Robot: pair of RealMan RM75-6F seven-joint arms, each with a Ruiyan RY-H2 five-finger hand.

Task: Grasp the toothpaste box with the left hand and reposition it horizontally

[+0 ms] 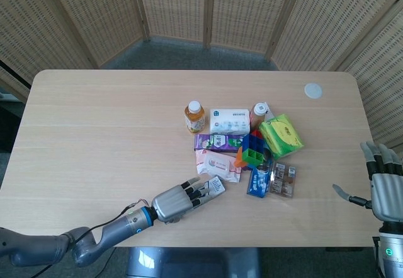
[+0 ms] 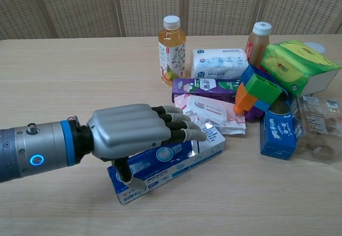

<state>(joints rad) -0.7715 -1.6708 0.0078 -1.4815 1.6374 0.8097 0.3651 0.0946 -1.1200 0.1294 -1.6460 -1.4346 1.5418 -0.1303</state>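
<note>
The toothpaste box [image 2: 179,162] is blue and white and lies flat and slanted on the table, in front of the pile of goods. In the head view only its right end [image 1: 216,185] shows past my hand. My left hand [image 2: 133,131] hovers low over the box's left half, fingers stretched out across its top and thumb [image 2: 127,178] hanging down at its near side. The fingers are not closed around it. The same left hand [image 1: 176,201] shows near the table's front edge. My right hand [image 1: 385,190] is open with fingers spread, off the table's right edge.
Behind the box lie a crumpled wipes pack [image 2: 208,113], a purple box [image 2: 206,89], a tea bottle [image 2: 171,42], a white tissue pack [image 2: 219,62], toy blocks [image 2: 257,92], a green tissue pack [image 2: 296,65] and a small blue box [image 2: 278,133]. A white disc [image 1: 313,90] sits far right.
</note>
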